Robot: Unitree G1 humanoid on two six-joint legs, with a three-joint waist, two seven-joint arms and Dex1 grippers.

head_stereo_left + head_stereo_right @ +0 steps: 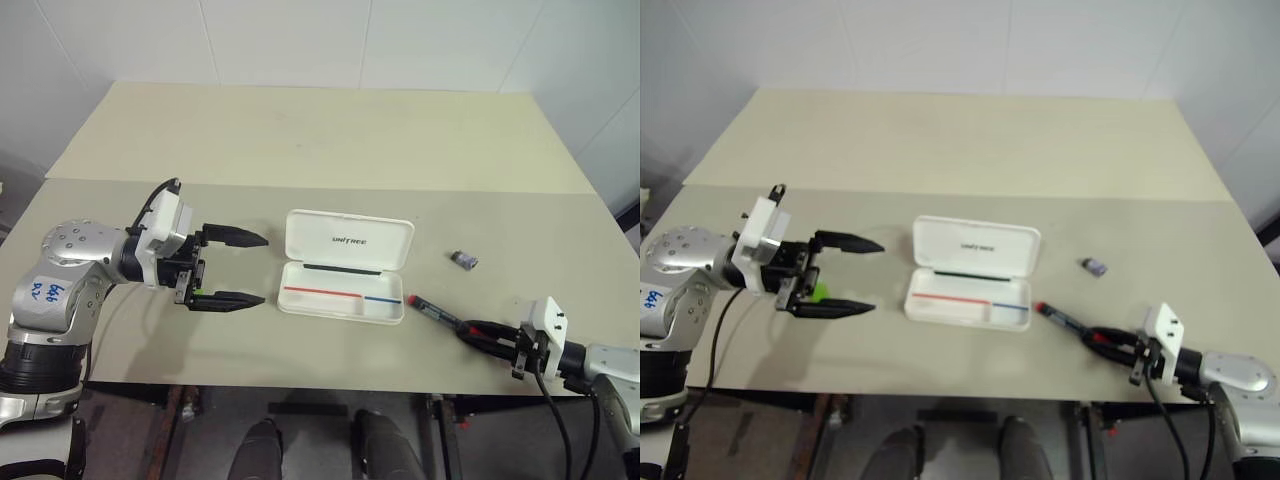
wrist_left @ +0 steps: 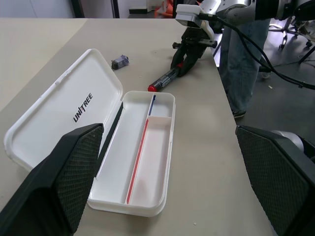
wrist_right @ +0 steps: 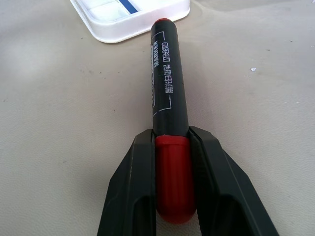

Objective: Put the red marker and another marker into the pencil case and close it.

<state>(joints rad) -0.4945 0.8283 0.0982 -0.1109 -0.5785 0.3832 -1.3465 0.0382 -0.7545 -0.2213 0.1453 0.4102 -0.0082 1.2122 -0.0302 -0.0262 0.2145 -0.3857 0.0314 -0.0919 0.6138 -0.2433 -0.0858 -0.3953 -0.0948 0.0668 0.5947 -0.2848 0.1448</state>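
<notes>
Lying flat, red marker (image 3: 170, 103) tail toward pencil case (image 1: 345, 290); cap gripped.

Bare table (image 1: 300, 150) behind the pencil case (image 1: 345, 265); small grey object (image 1: 463, 260) (right side) intrudes.

A pale beige tabletop (image 1: 330, 140) carried the scene, with a faint seam running across it from side to side. A small dark grey object (image 1: 463, 260) lay on it toward the right side, on bare surface. Behind the far edge rose a white tiled wall (image 1: 300, 40). In the left wrist view a person's legs in blue jeans (image 2: 242, 64) stood on a grey floor (image 2: 285, 98) just off the tabletop's edge, with black cables hanging nearby.
</notes>
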